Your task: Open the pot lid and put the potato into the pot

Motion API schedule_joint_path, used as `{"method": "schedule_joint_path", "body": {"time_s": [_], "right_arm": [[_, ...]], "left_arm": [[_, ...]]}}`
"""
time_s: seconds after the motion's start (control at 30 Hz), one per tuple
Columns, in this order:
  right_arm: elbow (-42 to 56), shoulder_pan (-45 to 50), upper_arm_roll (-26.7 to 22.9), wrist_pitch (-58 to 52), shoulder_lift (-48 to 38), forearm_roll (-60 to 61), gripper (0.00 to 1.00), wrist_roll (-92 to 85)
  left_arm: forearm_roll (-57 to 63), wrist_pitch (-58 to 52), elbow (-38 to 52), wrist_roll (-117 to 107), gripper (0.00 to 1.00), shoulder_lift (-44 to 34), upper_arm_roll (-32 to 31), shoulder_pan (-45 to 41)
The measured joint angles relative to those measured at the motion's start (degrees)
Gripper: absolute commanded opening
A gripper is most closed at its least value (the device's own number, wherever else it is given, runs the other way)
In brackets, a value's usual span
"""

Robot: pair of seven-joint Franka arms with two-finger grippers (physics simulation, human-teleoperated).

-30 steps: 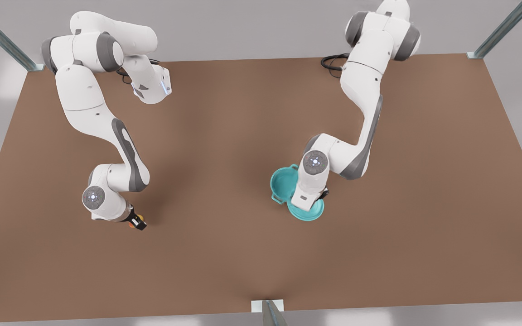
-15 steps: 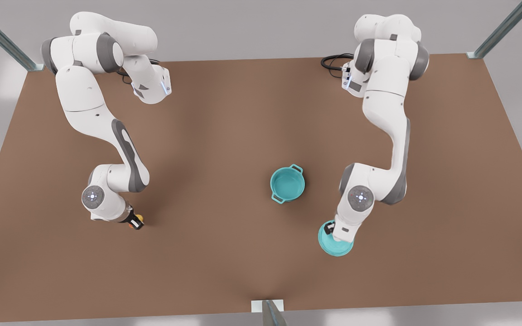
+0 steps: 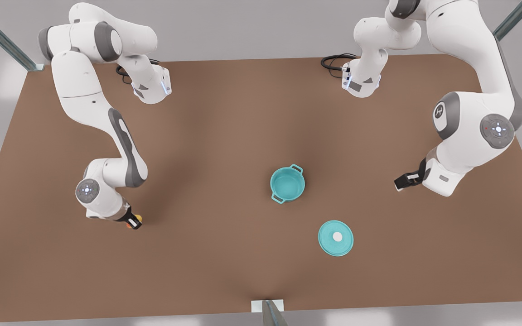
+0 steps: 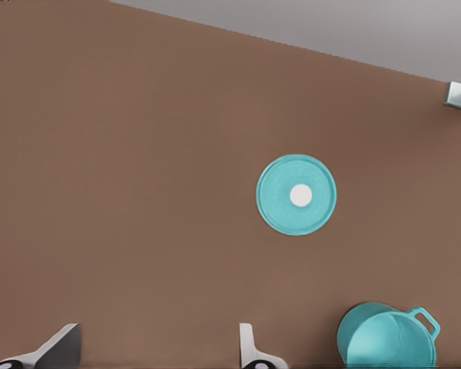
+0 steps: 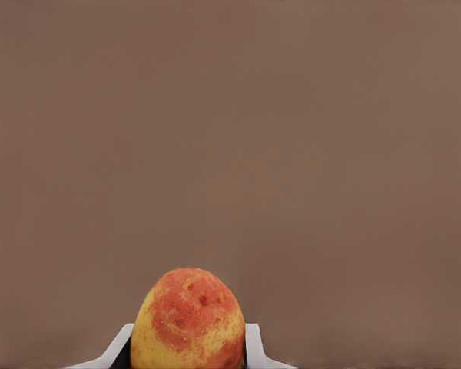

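The pot [image 3: 287,183] stands uncovered on the brown tabletop [image 3: 224,136], its teal inside bare, so the first half of the job looks finished. The pot lid [image 3: 335,237] lies flat on the tabletop near the pot, toward the camera and to the front view's right of it, white knob up, clear of the pot and of both arms. The left claw [image 3: 399,184] hangs well apart from the pot on the front view's right, holding nothing; in its own wrist view its fingers [image 4: 250,350] stand spread wide with bare tabletop between them, and the lid and pot sit beyond them. That arm looks to be waiting. What is left is the potato: the potato [image 3: 136,220] is far from the pot on the front view's left, low at the tabletop, and the right claw [image 3: 133,222] is clamped on it, with a finger [image 5: 255,342] pressed against each flank in the right wrist view. Whether the potato rests on the tabletop or is just clear of it I cannot tell. By my reading, the carry across to the pot and the release over its open mouth remain.
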Motion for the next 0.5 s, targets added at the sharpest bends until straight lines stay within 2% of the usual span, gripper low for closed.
{"method": "schedule_joint_path", "body": {"time_s": [0.17,0.5], "right_arm": [[0.2,1.7,4.1,-4.7,-5.1,0.1,0.54,3.0],[5.1,18.5,4.8,-11.6,-7.4,1.5,0.53,14.4]], "left_arm": [[-0.3,-0.8,-0.3,4.5,1.0,0.0,-0.2,-0.1],[0.2,-1.8,-0.1,8.9,1.0,0.0,0.2,-0.9]]}}
